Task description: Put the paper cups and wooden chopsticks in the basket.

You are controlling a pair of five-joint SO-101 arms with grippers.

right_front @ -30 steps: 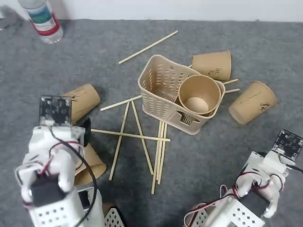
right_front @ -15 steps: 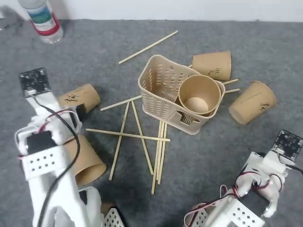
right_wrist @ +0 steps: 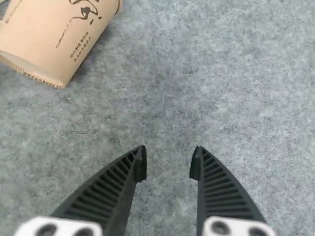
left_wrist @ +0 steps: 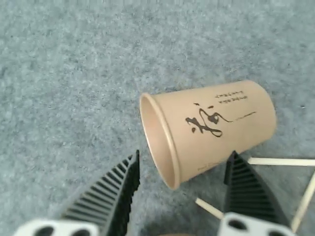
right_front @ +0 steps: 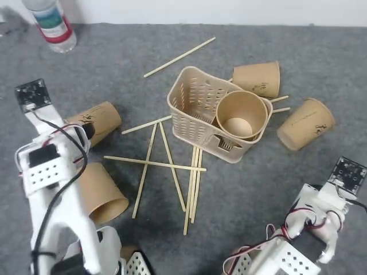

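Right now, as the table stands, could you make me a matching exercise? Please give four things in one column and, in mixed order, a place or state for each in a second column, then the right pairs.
Things
1. basket
2. plastic bottle
3. lone chopstick
4. left gripper

Places or states
A. open, with a tipped paper cup just ahead of it
B. at the far left corner of the table
C. holds one upright paper cup
D. lies apart, beyond the basket

Pairs: 1-C, 2-B, 3-D, 4-A
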